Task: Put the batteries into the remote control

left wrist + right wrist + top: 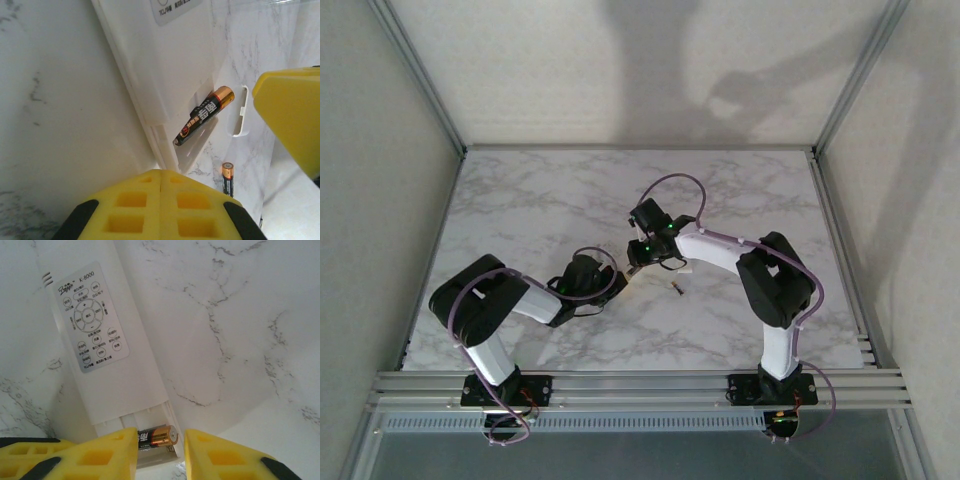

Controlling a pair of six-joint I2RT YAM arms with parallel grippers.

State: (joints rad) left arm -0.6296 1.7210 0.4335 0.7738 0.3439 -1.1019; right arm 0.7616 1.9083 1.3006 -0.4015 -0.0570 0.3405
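The slim white rectangular remote control lay on the marble tabletop. One dark copper-ended battery sat tilted in its open compartment, between the narrowly parted right claw. The left claw was closed.

surface: marble table | on it: remote control; loose battery

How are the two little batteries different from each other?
The tilted dark cylindrical battery rests slanted in the open compartment of the slim white plastic remote control. The loose dark cylindrical battery lies outside it on the white marble table. The tilted one sits between the yellow fingers of the right pincer, while the loose one lies free. Both have dark bodies and a shiny copper end.
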